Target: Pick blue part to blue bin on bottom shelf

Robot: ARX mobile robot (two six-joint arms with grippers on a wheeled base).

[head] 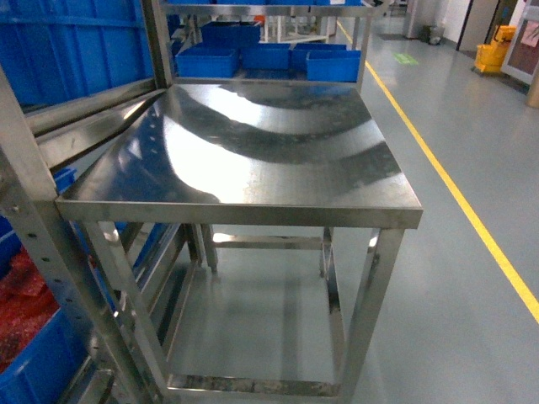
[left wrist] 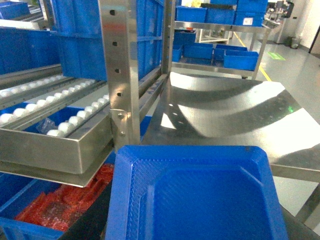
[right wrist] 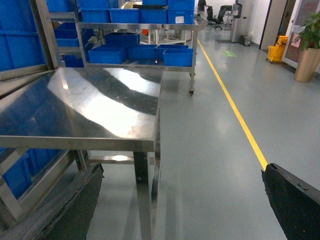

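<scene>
A steel table is shown from the head view, with neither pincer in sight there. In the left wrist view the lower frame is filled by a blue tray-like part, its near edge cut off; the left pincer itself is hidden behind it, but it is clenched on the part. Up and to the left of that part a roller shelf is seen, a steel tier with rows of small white rollers, cut off at the left edge. Beneath the tier a blue bin is partly visible, holding red pieces whose shape is hard to make out. A perforated steel post stands between the shelf and the table.

In the right wrist view only two dark finger pads of the right pincer are seen, one at each lower corner, set wide apart with bare floor between them, so the pincer is released. Ahead of it a yellow floor line runs into the distance, and beyond the table a cart of blue bins is seen. No readable writing or label is made out.
</scene>
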